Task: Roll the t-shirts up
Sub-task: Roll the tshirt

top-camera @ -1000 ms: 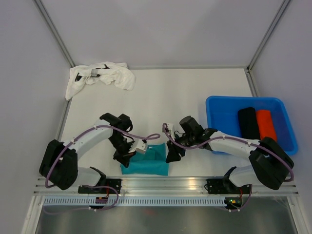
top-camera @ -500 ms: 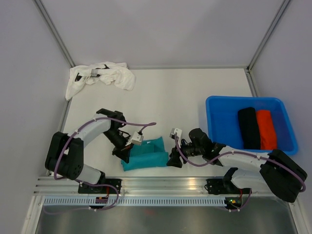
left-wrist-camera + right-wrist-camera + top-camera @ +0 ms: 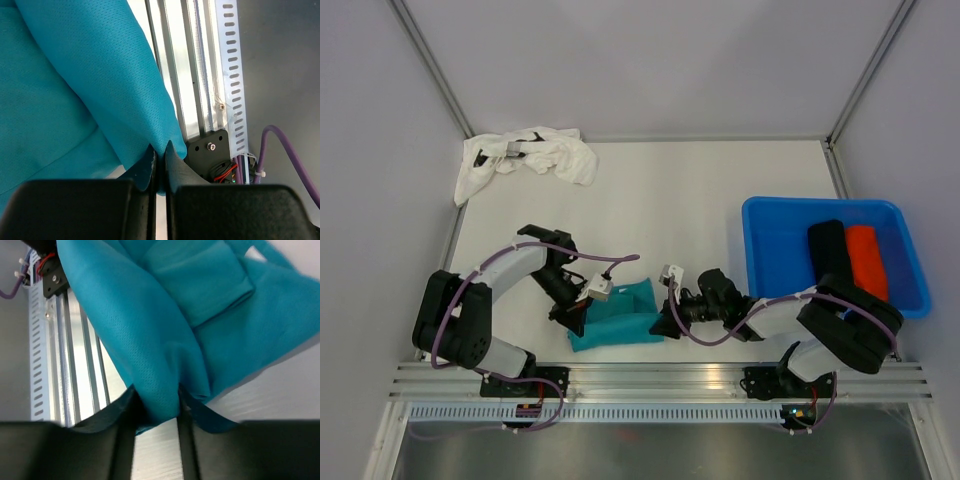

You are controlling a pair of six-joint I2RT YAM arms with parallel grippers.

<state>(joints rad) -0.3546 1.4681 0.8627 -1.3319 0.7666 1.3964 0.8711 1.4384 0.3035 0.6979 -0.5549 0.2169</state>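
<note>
Teal t-shirt (image 3: 618,318) lies partly folded on the tabletop (image 3: 670,200), to the left of the blue tub (image 3: 765,215) and nearer the arms' bases than the tub is. The left hand (image 3: 575,318), on the side of the shirt away from the tub, has its fingers pressed together on a thin fold of the teal cloth. The right hand (image 3: 665,322), at the shirt's tub-side edge, is closing on a thicker bunch of the same cloth, which lies between its fingers. Inside the tub the black t-shirt (image 3: 830,258) and the orange-red t-shirt (image 3: 866,258) lie rolled, side by side and touching. The white t-shirt (image 3: 530,155) sits crumpled well apart from the tub, far to its left.
</note>
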